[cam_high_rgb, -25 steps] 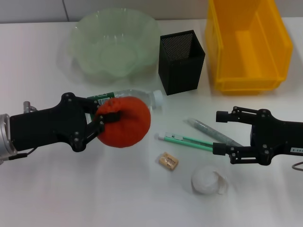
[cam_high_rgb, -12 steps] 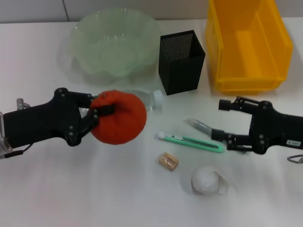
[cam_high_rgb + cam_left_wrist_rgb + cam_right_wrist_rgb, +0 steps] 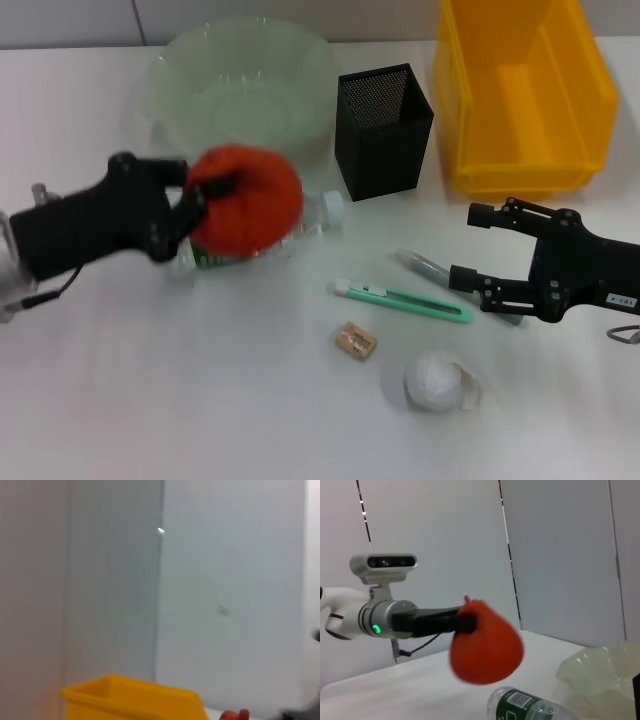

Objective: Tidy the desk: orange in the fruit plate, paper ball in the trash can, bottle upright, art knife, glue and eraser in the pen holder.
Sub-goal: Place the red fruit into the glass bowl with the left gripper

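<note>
— What's my left arm doing?

— I see the left gripper (image 3: 205, 195) pinching the orange (image 3: 247, 200) in the air, above the desk (image 3: 150, 400) and just in front of the fruit plate (image 3: 240, 90). From the right wrist camera the orange (image 3: 485, 642) hangs clear above the bottle (image 3: 525, 707), which lies on its side.

— And the bottle from the head camera?

— The bottle (image 3: 320, 215) lies flat, mostly hidden behind the orange and the gripper; its white cap end points toward the pen holder (image 3: 385, 120). I can make out a bit of green label under the orange.

— Right arm?

— The right gripper (image 3: 478, 246) is well above the desk on my right, its fingers spread apart with nothing between them. The lower finger sits over the far end of the glue (image 3: 430, 268) and near the tail of the art knife (image 3: 405, 300); it touches neither.

— The rest?

— The knife lies flat, white tip toward the bottle. The eraser (image 3: 356, 341) sits just in front of it, and the paper ball (image 3: 438, 382) lies nearer to me, beside the eraser. The trash can (image 3: 525, 90) stands at the back right, next to the pen holder, and I see nothing inside it. The left wrist camera shows only the can's rim (image 3: 130, 697) and a sliver of orange (image 3: 235, 715).
</note>
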Tool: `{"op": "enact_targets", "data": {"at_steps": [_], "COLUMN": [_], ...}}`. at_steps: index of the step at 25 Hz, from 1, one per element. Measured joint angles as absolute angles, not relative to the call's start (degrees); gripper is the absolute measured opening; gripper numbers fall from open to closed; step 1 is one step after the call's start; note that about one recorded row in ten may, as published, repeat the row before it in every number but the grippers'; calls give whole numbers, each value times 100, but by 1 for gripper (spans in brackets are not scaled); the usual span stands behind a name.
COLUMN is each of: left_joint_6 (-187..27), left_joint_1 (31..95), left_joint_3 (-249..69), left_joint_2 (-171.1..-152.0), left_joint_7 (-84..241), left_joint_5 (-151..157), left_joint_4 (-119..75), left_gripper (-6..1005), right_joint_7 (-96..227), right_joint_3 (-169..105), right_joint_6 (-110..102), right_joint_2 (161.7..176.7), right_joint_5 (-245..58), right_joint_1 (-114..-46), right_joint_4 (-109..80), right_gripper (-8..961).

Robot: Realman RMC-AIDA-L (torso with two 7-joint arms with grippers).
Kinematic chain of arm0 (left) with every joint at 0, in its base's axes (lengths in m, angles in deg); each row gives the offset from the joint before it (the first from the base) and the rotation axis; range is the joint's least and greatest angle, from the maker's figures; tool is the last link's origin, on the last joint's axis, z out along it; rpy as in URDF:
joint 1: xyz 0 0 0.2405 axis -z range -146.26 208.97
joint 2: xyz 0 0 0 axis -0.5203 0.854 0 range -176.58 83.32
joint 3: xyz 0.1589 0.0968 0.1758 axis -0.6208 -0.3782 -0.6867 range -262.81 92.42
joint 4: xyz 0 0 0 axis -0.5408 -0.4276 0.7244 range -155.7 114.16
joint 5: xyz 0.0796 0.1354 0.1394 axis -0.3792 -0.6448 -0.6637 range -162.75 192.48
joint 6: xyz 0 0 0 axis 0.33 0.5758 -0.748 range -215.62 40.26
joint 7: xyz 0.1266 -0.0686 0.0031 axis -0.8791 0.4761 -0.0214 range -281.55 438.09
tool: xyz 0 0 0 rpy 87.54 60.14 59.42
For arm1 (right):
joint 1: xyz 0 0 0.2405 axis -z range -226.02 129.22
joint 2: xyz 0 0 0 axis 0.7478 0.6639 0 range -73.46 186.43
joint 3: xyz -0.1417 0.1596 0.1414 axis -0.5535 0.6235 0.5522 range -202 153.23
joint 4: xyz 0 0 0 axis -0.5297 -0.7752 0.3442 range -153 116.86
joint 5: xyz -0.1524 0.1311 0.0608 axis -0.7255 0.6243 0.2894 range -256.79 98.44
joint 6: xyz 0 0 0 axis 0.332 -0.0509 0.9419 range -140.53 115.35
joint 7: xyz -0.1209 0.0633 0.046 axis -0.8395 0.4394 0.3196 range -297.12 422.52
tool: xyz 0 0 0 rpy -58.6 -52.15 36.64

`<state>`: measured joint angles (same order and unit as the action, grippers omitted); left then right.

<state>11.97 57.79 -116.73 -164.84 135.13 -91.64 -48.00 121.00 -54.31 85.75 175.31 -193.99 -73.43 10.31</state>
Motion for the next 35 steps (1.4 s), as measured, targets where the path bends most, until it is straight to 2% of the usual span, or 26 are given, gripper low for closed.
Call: {"op": "enact_targets", "data": {"at_steps": [5,6,14,20,35], "left_joint_6": [895,172,-1807,-2814,-3195], "left_joint_1": [5893,6166,6950,7358,7568], "left_joint_3": [-11630,-11627,-11610,-11589,-11626], "left_joint_2": [-16506,-16507,-16562,-16582,-16580], "left_joint_7": [13496,13437,12418,11663,11228], "left_joint_5": [-8788,-8133,-7101,-6385,-6252], "left_joint_4": [-4518,-4059,-3185,-2785,-2654], "left_gripper": [54,54,53,51,52], "right_joint_7": [12098,12099,12104,12104,12104], "right_joint_3": [-5426,-5424,-5412,-5388,-5392], "right_joint_6": [8617,8624,8675,8688,8653], "right_joint_2": [17529,17529,17524,17511,17492], "right_joint_5": [-19395,-19395,-19390,-19387,-19387], "right_joint_1": [-7338,-7335,-7269,-7206,-7202], "right_joint_4": [1037,1040,1066,1076,1091], "right_gripper": [827,827,828,827,827]}}
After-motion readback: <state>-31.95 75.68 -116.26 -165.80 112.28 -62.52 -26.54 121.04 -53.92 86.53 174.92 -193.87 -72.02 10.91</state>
